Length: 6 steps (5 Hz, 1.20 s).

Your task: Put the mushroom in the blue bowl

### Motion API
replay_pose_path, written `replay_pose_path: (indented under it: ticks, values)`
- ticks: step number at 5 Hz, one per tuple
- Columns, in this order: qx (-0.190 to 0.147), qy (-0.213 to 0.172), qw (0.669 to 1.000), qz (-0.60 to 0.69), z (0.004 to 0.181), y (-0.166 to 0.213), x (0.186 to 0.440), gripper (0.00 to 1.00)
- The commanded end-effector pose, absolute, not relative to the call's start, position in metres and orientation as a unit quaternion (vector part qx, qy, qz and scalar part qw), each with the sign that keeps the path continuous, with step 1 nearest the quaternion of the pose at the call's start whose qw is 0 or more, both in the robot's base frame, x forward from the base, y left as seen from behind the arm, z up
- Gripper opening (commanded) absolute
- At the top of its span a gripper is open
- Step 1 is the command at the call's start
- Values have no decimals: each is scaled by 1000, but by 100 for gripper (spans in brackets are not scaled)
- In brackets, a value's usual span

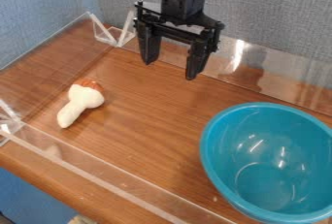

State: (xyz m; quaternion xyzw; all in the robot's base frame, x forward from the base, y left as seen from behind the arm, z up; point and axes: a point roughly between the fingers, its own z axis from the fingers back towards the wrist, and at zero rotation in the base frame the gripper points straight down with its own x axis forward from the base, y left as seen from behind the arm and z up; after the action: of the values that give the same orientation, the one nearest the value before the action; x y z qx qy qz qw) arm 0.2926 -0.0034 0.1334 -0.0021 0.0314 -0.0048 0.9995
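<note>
The mushroom (80,103) lies on its side at the left of the wooden table, cream stem toward the front, orange-brown cap toward the back. The blue bowl (223,131) stands at the front right, round, deep and with nothing in it. My gripper (170,63) hangs at the back centre, pointing down, its two black fingers spread wide with nothing between them. It is well apart from both, the mushroom being down-left of it and the bowl down-right.
Low clear plastic walls (78,160) run around the wooden table (143,121). A grey fabric backdrop rises behind the far edge.
</note>
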Motion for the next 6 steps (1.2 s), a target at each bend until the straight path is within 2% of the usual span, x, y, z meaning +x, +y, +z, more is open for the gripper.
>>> replay_pose_path:
  ticks: [1,2,3,4,6]
  values:
    - [1,42,999,-14,124,26,281,100]
    - [5,55,998,15,101,76,263,100]
    - [9,45,999,11,91,126,254,100]
    - [12,35,999,-34,80,120,252,100]
    - [12,18,998,-55,81,110,258,100]
